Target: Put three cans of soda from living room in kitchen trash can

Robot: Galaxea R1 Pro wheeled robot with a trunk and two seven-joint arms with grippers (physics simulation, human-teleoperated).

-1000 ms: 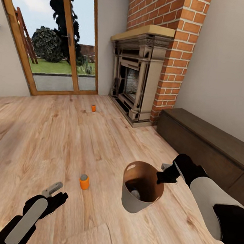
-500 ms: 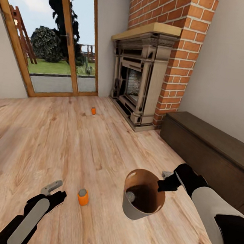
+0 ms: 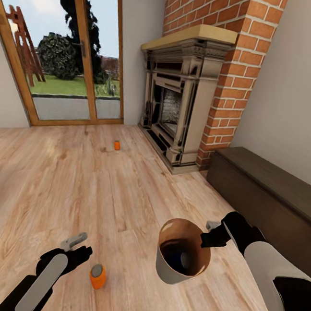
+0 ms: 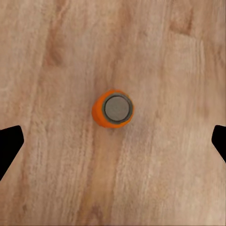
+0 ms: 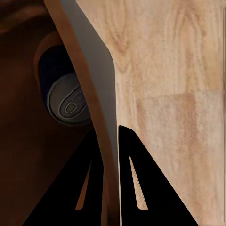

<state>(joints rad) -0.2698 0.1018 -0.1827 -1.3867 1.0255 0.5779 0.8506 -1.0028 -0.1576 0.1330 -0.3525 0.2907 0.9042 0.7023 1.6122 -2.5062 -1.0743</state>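
Second pickup in hand: my left gripper [image 4: 113, 136], fingers spread wide, hangs over the upright soda can [image 4: 113, 109] on the floor, at 9 o'clock from the trash can [image 3: 181, 251] whose rim my right gripper [image 5: 110, 141] clamps; next I descend and close.

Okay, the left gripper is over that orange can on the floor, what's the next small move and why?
Probably lower the left gripper straight down around the near soda can. The left wrist view shows the can upright on the floor, roughly centred between the spread fingers, and not yet touched. The right gripper holds the trash can by its rim, ready to receive it.
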